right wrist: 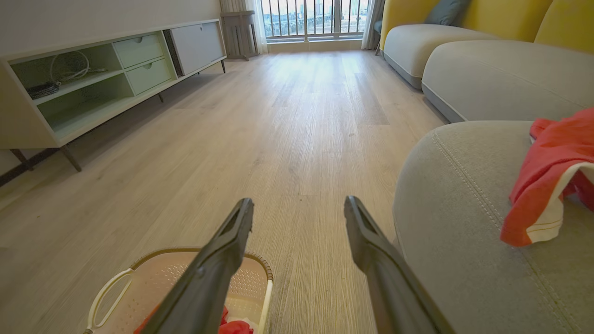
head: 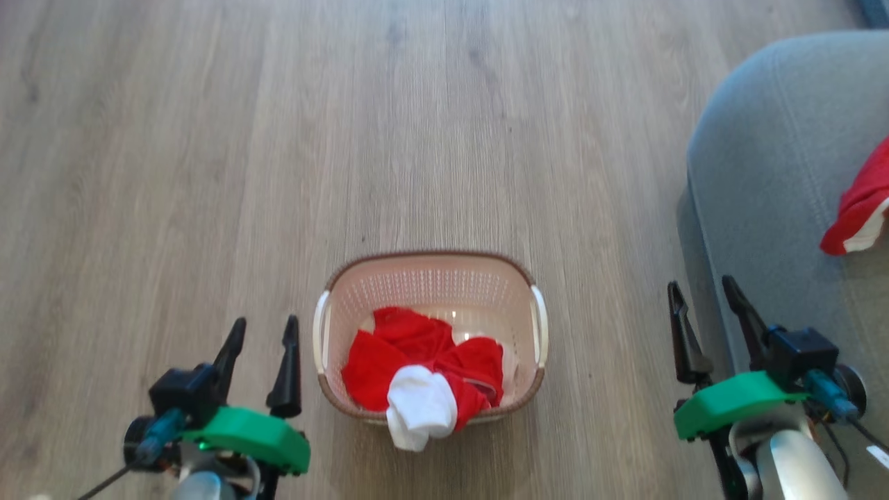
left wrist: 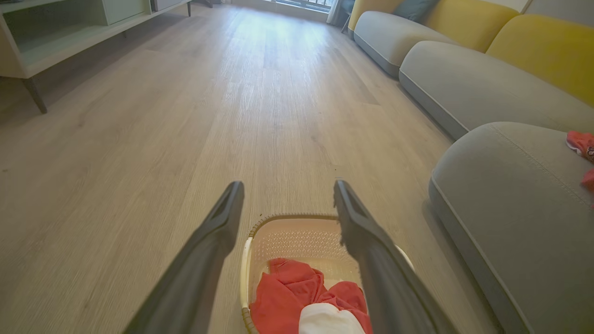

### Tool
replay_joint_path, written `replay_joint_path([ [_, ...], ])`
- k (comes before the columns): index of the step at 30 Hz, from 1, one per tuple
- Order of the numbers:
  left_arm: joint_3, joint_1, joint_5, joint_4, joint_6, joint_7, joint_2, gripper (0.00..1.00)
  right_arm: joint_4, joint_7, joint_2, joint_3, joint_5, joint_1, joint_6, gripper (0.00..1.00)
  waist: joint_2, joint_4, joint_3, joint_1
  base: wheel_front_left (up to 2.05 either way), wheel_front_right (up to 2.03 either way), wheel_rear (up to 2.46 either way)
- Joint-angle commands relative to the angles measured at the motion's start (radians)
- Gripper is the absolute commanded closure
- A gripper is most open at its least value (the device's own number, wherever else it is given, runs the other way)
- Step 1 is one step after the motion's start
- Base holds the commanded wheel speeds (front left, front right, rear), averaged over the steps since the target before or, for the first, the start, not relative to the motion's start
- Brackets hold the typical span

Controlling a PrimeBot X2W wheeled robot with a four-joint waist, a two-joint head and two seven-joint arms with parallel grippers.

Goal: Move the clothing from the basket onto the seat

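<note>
The cream basket (head: 430, 278) stands on the wood floor between my arms, and it also shows in the left wrist view (left wrist: 297, 236) and the right wrist view (right wrist: 153, 283). Red clothing (head: 417, 354) with a white part lies bunched in its near half, the white part hanging over the rim. Another red and white garment (head: 858, 205) lies on the grey seat (head: 764, 180) at the right, seen close in the right wrist view (right wrist: 547, 185). My left gripper (head: 265, 330) is open, left of the basket. My right gripper (head: 701, 292) is open beside the seat's corner. Both are empty.
A long low pale cabinet (right wrist: 93, 79) on thin legs lines the far left wall. More grey seat cushions (right wrist: 501, 79) with yellow backs (left wrist: 543, 46) run along the right. Open wood floor (head: 347, 125) stretches ahead of the basket.
</note>
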Motion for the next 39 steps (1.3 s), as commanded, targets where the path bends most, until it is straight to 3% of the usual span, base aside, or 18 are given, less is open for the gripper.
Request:
replay_joint_path([
  [1, 0.013, -0.07, 0.007, -0.023, -0.002, -0.005, 0.001, 0.0, -0.042, -0.01, 0.001, 0.018, -0.005, -0.044, 0.007, 0.0, 0.0, -0.005, 0.047, 0.0, 0.0, 0.0, 0.0],
  [7, -0.068, -0.207, 0.025, 0.062, -0.007, -0.005, 0.001, 0.0, -0.084, -0.01, 0.001, 0.016, -0.013, -0.124, 0.007, 0.0, 0.0, -0.027, 0.23, 0.0, 0.0, 0.0, 0.0],
  [18, -0.211, -0.512, 0.136, 0.394, -0.014, 0.041, 0.008, 0.0, -0.131, -0.01, 0.001, 0.038, 0.031, -0.264, 0.007, 0.0, 0.0, -0.131, 0.515, 0.0, 0.0, 0.0, 0.0],
  [29, -0.26, -0.622, 0.169, 0.621, -0.002, 0.14, 0.011, 0.0, -0.143, -0.01, 0.001, 0.052, 0.092, -0.298, 0.007, 0.0, 0.0, -0.205, 0.613, 0.0, 0.0, 0.0, 0.0],
  [39, -0.269, -0.66, 0.173, 0.747, 0.027, 0.159, 0.034, 0.0, -0.148, -0.01, 0.001, 0.066, 0.109, -0.309, 0.007, 0.0, 0.0, -0.23, 0.64, 0.0, 0.0, 0.0, 0.0],
])
